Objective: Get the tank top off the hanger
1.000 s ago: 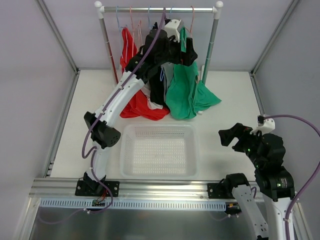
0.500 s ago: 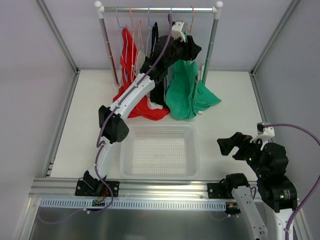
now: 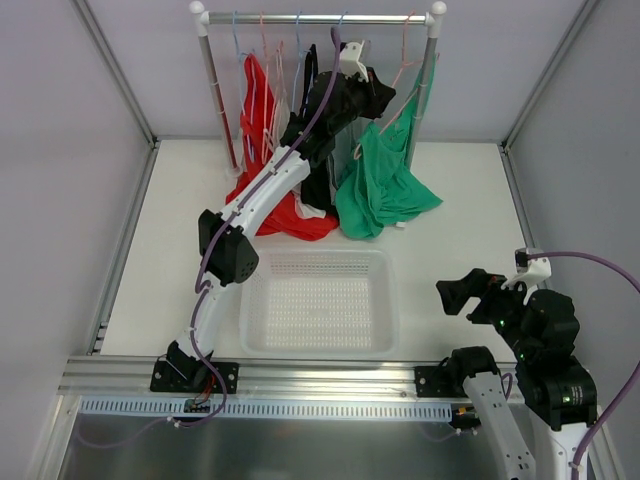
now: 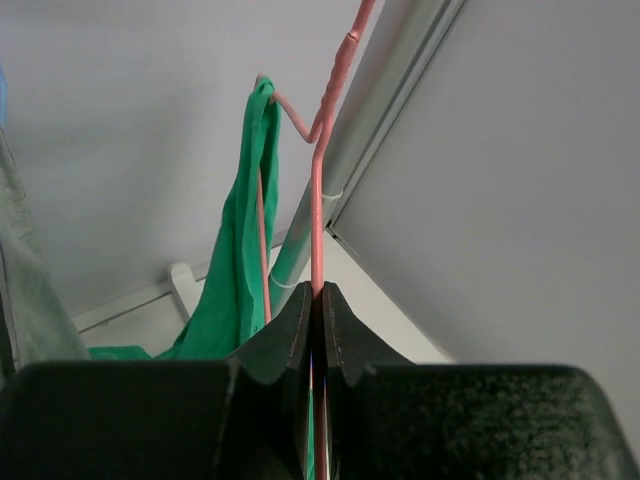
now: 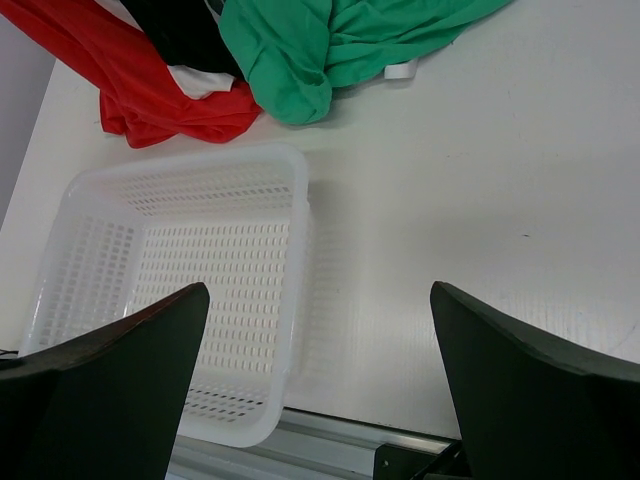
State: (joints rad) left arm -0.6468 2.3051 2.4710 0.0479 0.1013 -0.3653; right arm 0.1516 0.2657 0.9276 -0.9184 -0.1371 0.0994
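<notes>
The emerald-green tank top (image 3: 378, 185) hangs from the salmon-pink hanger (image 3: 398, 72) at the right end of the rack, its lower part heaped on the table. The hanger is tilted, its hook up by the right post. My left gripper (image 3: 378, 95) is shut on the hanger. In the left wrist view the pink hanger wire (image 4: 318, 200) runs straight between the closed left gripper (image 4: 318, 295), with a green tank top strap (image 4: 235, 270) just left. My right gripper (image 3: 455, 290) is open and empty low at the right. Seen from the right wrist, the right gripper (image 5: 318, 295) hovers over bare table, the tank top (image 5: 300, 60) far ahead.
A white basket (image 3: 315, 258) sits in front of the rack; its rim (image 5: 300, 220) lies left of the right gripper. A red garment (image 3: 285, 215) and a black one (image 3: 318, 180) hang beside the tank top. Light-blue hangers (image 3: 237, 40) hang on the rail (image 3: 270, 18).
My left gripper has shut on the hanger wire. The hanger has swung and tilted to the right, lifting a green strap toward the right post. The right arm has drawn back slightly.
</notes>
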